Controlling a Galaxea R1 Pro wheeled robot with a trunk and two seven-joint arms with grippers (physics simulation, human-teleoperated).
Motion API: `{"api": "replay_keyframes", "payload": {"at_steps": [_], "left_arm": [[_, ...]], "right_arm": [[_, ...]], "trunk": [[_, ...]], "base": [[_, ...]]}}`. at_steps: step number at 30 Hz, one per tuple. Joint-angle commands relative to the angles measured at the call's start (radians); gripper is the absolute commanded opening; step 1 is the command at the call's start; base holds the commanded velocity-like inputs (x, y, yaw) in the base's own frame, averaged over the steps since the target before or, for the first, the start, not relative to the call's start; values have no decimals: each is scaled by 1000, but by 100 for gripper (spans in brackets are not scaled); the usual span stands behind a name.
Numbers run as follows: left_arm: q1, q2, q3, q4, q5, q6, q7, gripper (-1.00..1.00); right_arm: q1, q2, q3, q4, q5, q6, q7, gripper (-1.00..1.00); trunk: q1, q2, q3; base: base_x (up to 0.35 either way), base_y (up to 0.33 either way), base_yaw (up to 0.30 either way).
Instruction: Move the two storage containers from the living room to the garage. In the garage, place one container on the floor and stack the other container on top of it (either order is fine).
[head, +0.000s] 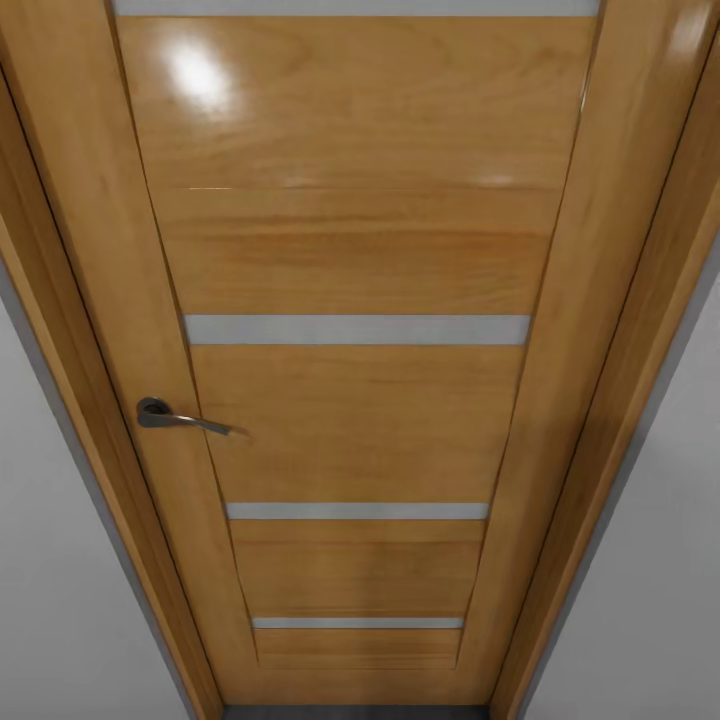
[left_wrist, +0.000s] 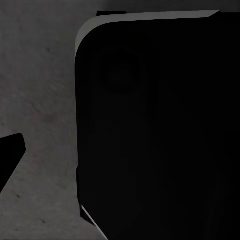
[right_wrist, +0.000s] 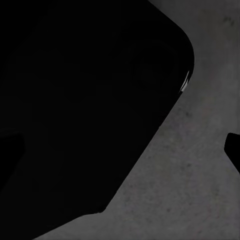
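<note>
Straight ahead in the head view stands an orange-brown wooden door (head: 355, 250), shut in its frame (head: 75, 300). From left to right: a white wall (head: 50, 560), the frame's left post, a dark metal handle (head: 180, 417), four frosted strips (head: 357, 330) across the panel, the right post, more white wall. Both wrist views look down at grey speckled concrete floor (left_wrist: 40, 100) past a large black rounded body (left_wrist: 160, 130). Whether the grippers are spread or pressed together cannot be told.
</note>
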Motion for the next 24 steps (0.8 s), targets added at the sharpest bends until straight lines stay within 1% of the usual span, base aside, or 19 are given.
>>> {"api": "replay_keyframes", "payload": {"at_steps": [1, 12, 18, 24], "left_arm": [[0, 0, 0, 0, 2, -3, 0, 100], [0, 0, 1, 0, 2, -4, 0, 100], [0, 0, 1, 0, 2, -4, -1, 100], [0, 0, 1, 0, 2, -4, -1, 100]], "right_arm": [[0, 0, 2, 0, -1, -3, 0, 100], [0, -1, 3, 0, 2, -3, 0, 100], [0, 0, 3, 0, 3, -3, 0, 100], [0, -1, 3, 0, 3, -3, 0, 100]], "trunk": [[0, 0, -1], [0, 0, -1], [0, 0, -1], [0, 0, -1]], "base": [[0, 0, 0], [2, 0, 0], [162, 0, 0], [32, 0, 0]]}}
